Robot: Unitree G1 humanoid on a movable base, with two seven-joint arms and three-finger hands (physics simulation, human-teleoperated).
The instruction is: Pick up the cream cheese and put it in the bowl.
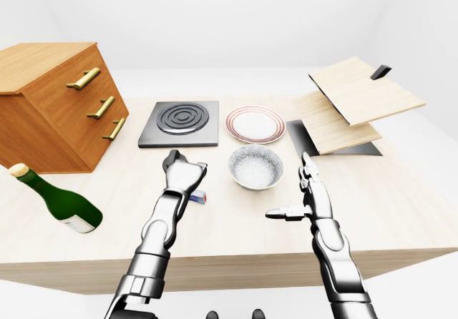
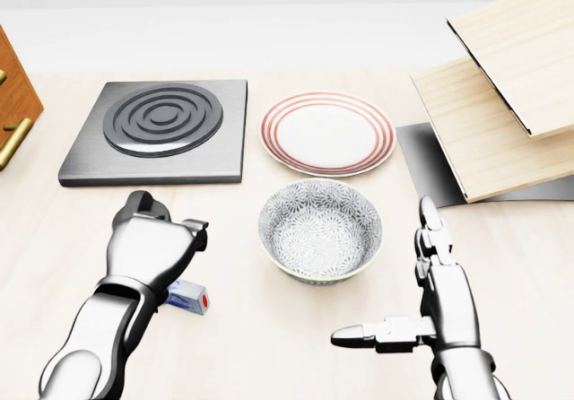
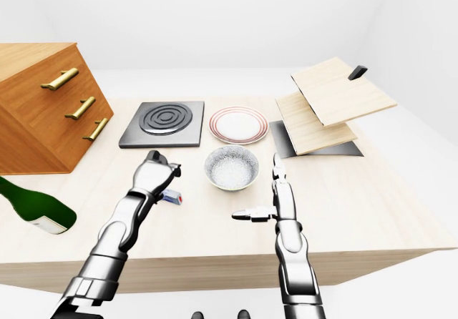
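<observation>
- You have one cream cheese (image 2: 191, 298), half hidden under your left hand's (image 2: 152, 243) curled, empty fingers.
- One bowl (image 2: 320, 230) sits just beside your right hand's (image 2: 437, 306) spread fingers.

Cream cheese (image 2: 192, 298) half behind left hand (image 2: 152, 243)

Both arms: glossy silver-grey metal shells, rounded segments, dark grey joints between them. Left robot hand (image 2: 152, 243): silver block palm, darker fingertips. Right robot hand (image 2: 435, 306): slim silver fingers in segments, black seams at the knuckles.
</observation>
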